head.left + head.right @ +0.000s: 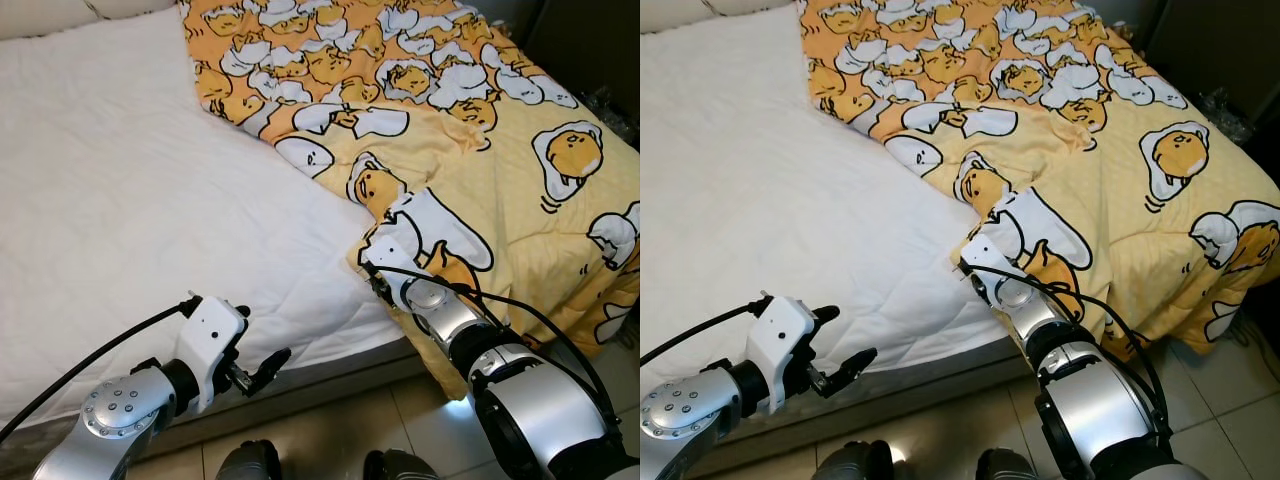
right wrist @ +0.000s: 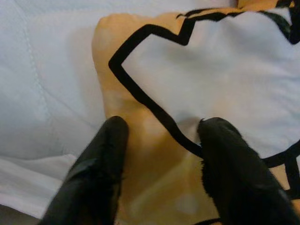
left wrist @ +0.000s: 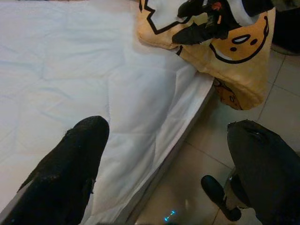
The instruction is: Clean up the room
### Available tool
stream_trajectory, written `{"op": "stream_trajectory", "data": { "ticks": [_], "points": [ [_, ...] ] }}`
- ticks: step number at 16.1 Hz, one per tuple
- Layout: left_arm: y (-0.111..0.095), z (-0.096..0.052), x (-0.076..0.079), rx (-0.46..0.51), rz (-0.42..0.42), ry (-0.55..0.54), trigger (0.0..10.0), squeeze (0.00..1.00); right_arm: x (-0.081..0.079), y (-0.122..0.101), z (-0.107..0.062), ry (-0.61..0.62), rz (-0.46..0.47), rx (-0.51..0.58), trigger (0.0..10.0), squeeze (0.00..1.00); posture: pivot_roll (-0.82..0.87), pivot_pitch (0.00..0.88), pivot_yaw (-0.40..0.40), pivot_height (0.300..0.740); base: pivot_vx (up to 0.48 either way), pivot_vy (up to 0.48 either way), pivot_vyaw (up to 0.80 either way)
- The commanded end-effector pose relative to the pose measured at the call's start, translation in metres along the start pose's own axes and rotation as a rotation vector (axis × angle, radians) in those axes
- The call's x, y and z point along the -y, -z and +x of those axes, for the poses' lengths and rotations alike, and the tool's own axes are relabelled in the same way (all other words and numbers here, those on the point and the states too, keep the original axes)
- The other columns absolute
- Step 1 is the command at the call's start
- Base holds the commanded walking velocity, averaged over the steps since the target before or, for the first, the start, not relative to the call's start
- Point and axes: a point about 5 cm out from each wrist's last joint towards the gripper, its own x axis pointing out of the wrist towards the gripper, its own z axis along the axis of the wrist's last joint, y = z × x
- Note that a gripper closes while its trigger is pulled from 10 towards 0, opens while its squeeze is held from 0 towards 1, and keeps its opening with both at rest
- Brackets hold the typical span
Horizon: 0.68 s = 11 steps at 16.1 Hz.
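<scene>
The left hand point(image 1: 262, 368) hovers with fingers apart over the near edge of the white quilted mattress point(image 1: 120, 200). To its right, the yellow egg-print cotton duvet point(image 1: 450, 130) covers the bed's right half, folded back diagonally. It looks soft, light and floppy; the right hand point(image 2: 159, 164), fingers apart, rests on its near corner, the sensible place to pinch.

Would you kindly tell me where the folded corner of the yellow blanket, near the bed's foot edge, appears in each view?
Left eye view: blanket corner, centre, at the right gripper.
Right eye view: centre.
Left wrist view: top right.
Right wrist view: under the open fingers.
Shared landmark: white mattress.
</scene>
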Motion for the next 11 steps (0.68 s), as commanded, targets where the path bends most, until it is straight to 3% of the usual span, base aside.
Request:
{"op": "stream_trajectory", "data": {
  "ticks": [1,11],
  "points": [
    [0.0014,-0.0036,0.005,-0.018,0.0,0.019,10.0,0.26,0.0048,0.003,-0.0005,0.016,-0.004,-0.019,0.0,0.0,0.08,0.195,0.01,0.74,0.0,0.0,0.0],
    [0.001,-0.0039,0.007,-0.032,0.006,0.018,10.0,0.26,0.0108,0.007,-0.0017,0.033,0.047,-0.024,0.0,0.0,0.07,0.179,0.006,0.74,0.0,0.0,0.0]
  ]
}}
